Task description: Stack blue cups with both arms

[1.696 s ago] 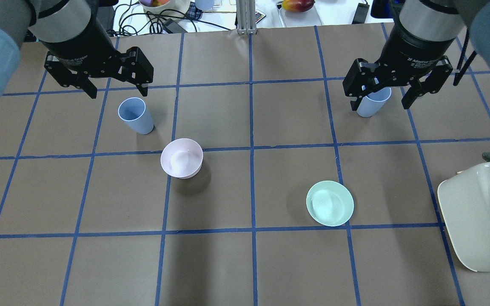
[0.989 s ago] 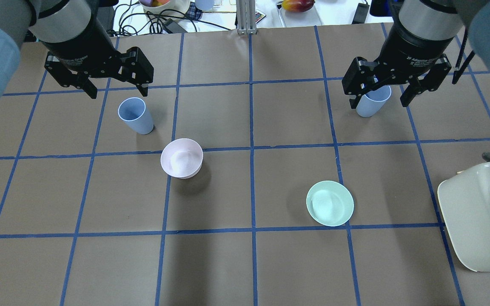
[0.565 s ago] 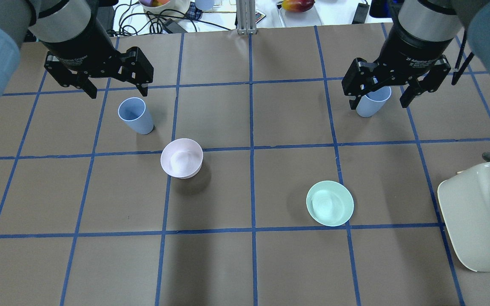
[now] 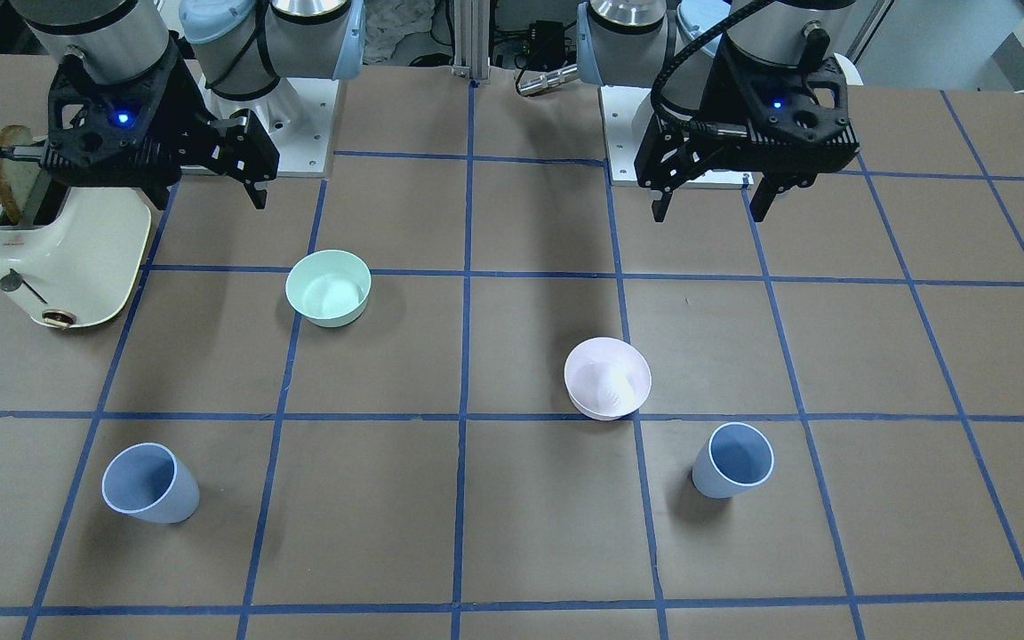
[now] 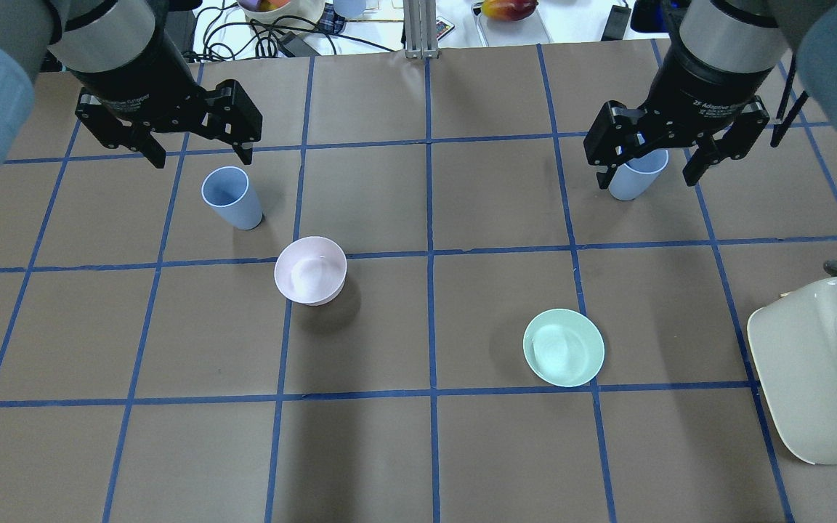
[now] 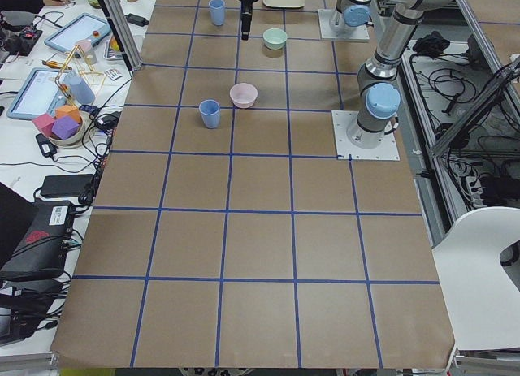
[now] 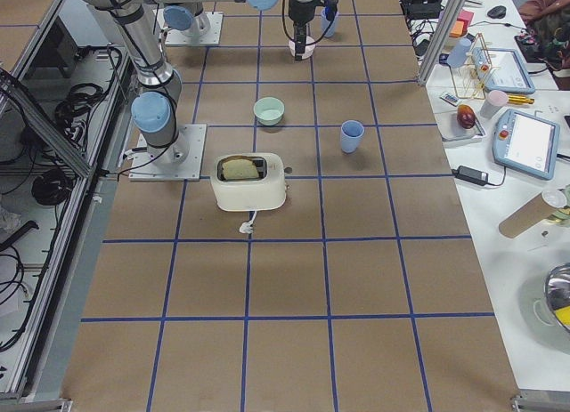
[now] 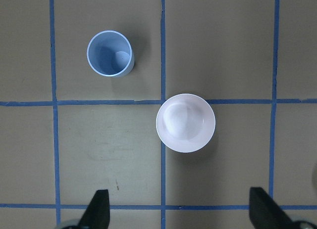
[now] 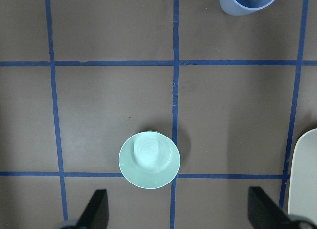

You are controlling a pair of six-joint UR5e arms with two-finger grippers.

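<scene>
A: Fingers?
B: Both sets spread wide, nothing held: left fingers (image 8: 98, 209), right fingers (image 9: 96, 209). Both are hung high over the brown paper-covered bench (image 5: 389, 327).
A: Cups?
B: Two small pale blue tapered plastic tumblers, upright, axes vert., well apart. The left-side tumbler (image 8: 110, 53) is seen fwd of the left fingers, offset toward the outer one, near a pale pink round bowl (image 8: 185, 122). The right-side tumbler (image 9: 247, 1) lies likewise fwd of the right fingers. Each is judged nearer its own-side arm; fwd reach + descent req'd.
</scene>
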